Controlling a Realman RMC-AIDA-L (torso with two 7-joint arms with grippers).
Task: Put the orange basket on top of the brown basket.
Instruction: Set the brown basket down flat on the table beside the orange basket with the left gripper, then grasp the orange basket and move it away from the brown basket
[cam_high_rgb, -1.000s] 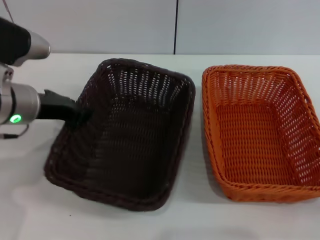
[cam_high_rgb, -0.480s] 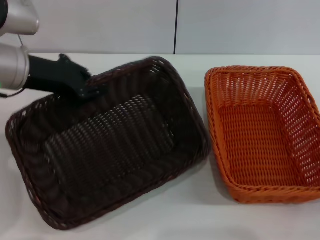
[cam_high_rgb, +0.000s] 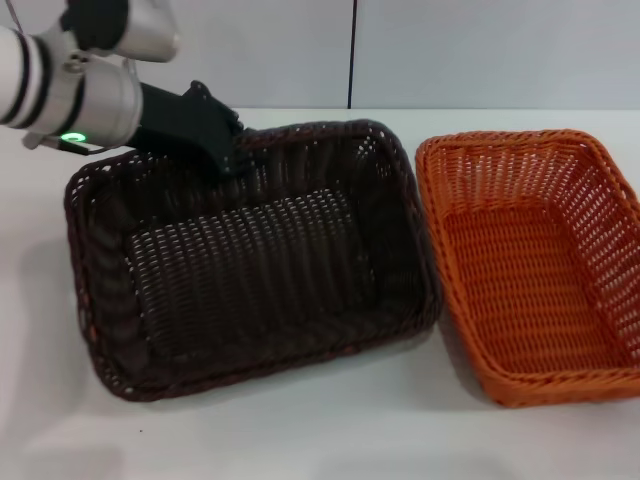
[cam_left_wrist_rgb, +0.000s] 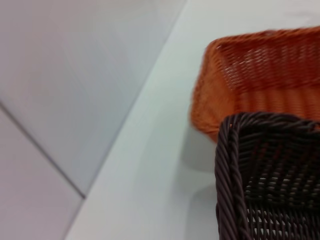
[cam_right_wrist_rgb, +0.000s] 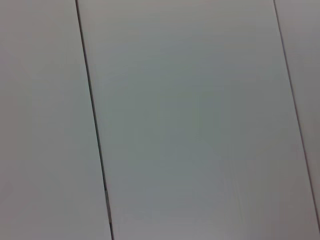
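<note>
Baskets numbered two, one orange and one brown, both open side up on the white surface (cam_high_rgb: 300, 440).

Nearest the robot lay the front rim of the brown basket (cam_high_rgb: 250, 260), which took up the left and middle of the head view. Its long axis ran roughly left to right, turned slightly so that its right end sat a little farther back than its left. The left front corner looked raised off the surface, with a shadow beneath it, though how far it was lifted could not be told.

Beside it on the robot's right sat the orange basket (cam_high_rgb: 535, 260), resting flat. Its long axis ran near to far, angled a little so its near end lay farther right than its far end. Its left rim stood just beside the brown basket's right rim; whether the two touched could not be told. In the left wrist view the orange basket (cam_left_wrist_rgb: 260, 80) appeared beyond a corner of the brown basket (cam_left_wrist_rgb: 265, 175).

Farther back, the left end effector (cam_high_rgb: 222, 150) met the far rim of the brown basket near its left half, closed on the braided edge.

One arm was visible. The right end effector was out of sight; its wrist camera showed only a pale panelled wall (cam_right_wrist_rgb: 190, 120).
</note>
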